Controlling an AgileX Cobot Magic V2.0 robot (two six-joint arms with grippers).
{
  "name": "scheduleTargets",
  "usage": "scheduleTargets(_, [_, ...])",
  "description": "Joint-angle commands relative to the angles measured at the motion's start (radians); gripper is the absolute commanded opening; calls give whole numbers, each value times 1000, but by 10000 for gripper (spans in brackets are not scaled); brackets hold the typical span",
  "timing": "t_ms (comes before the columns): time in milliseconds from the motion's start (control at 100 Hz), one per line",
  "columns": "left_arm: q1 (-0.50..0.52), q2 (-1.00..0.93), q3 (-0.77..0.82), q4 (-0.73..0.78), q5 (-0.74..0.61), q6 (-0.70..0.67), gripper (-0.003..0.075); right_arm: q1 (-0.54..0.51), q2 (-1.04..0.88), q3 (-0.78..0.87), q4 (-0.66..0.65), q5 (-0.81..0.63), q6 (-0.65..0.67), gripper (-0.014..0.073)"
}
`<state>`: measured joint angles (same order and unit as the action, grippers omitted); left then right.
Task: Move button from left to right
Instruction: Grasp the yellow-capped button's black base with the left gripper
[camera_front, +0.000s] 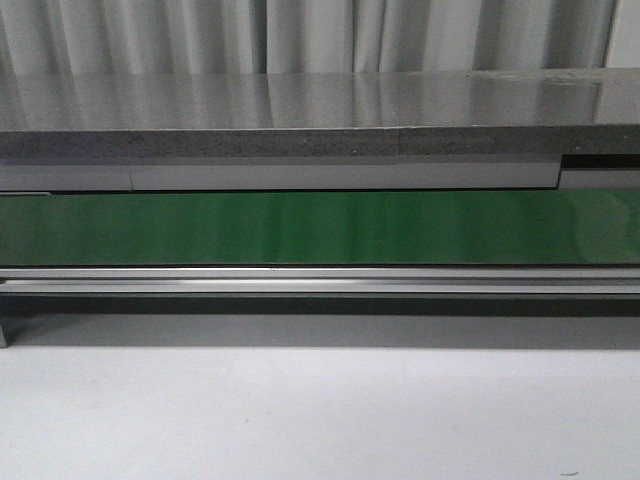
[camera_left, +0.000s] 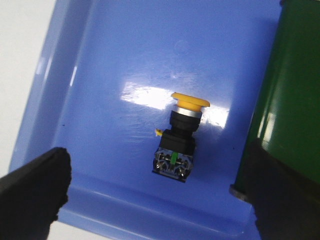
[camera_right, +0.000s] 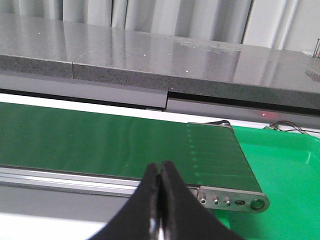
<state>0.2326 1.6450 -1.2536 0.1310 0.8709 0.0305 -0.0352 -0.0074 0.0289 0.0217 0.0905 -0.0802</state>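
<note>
The button, with its yellow mushroom cap and black body, lies on its side in a blue tray in the left wrist view. My left gripper hangs above it, open, its two black fingers wide apart on either side of the button and not touching it. In the right wrist view my right gripper is shut with nothing between its fingers, hovering in front of the green conveyor belt. Neither gripper shows in the front view.
The green belt runs across the front view, with a grey stone counter behind it. The belt's end roller borders the blue tray. A green tray sits past the belt's right end.
</note>
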Motion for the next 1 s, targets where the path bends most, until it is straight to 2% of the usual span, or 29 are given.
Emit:
scheduleTargets(0, [4,9,-34,-16,-44,8,630,0,-18,1,-9,-84,3,-68])
scheduleTargets(790, [5,228,-34,-16,-122,8,630,0,-18,1,-9,-84,3,-68])
scheduleTargets(990, [5,251,-34,-26,-126,8,549,0,-18,1,-9,-84,3,-68])
